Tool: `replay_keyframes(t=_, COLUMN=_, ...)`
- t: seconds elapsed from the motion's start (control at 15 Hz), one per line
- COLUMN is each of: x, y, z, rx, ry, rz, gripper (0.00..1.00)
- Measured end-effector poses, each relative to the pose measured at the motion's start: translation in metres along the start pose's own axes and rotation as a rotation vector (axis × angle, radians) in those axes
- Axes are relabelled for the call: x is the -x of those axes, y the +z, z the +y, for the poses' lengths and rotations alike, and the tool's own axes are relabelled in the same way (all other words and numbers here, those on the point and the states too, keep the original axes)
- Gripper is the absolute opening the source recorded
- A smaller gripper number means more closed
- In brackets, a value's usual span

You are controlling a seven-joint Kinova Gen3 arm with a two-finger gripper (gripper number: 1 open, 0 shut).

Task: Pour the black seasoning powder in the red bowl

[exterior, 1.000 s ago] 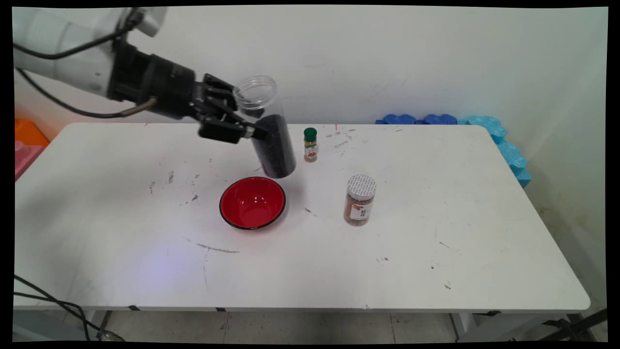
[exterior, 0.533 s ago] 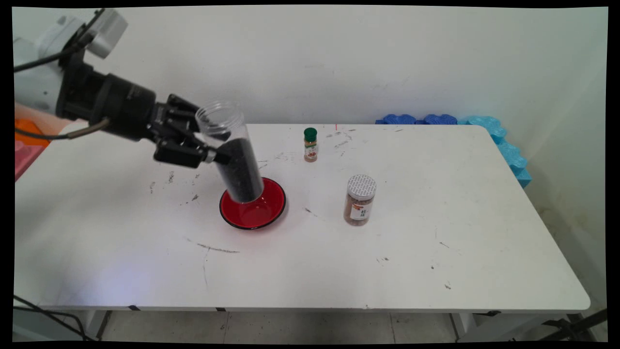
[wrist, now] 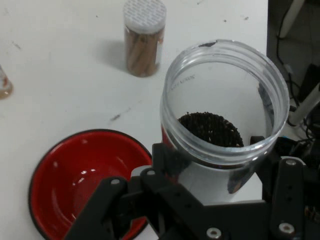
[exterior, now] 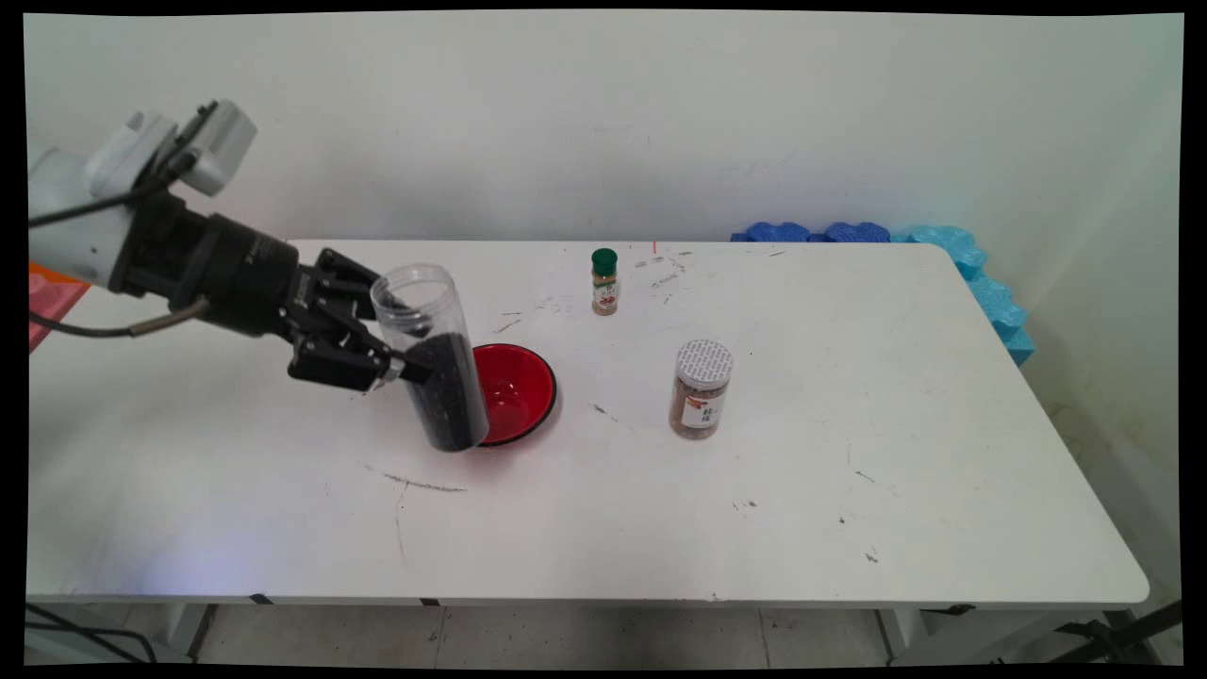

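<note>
So the gripper (exterior: 401,363) is pinching an open clear jar (exterior: 431,354) of dark grains, tilted, probably just above the table (exterior: 849,424), beside the red bowl (exterior: 517,391).

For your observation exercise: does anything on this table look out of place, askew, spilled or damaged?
Only the lidless clear jar of dark grains, held in the gripper, stands askew, leaning beside the red bowl. Nothing has spilled; the bowl is empty. Both lidded jars stand upright.
</note>
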Motion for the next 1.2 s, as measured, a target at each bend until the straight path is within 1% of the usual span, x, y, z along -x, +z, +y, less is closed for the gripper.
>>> replay_keyframes(t=0.6, x=0.014, y=0.031, z=0.004, rx=0.054, ry=-0.001, rz=-0.033, gripper=0.00)
replay_keyframes(t=1.0, x=0.020, y=0.043, z=0.000, rx=0.074, ry=-0.016, rz=-0.042, gripper=0.00)
replay_keyframes(t=1.2, x=0.021, y=0.046, z=-0.003, rx=0.099, ry=-0.038, rz=-0.040, gripper=0.00)
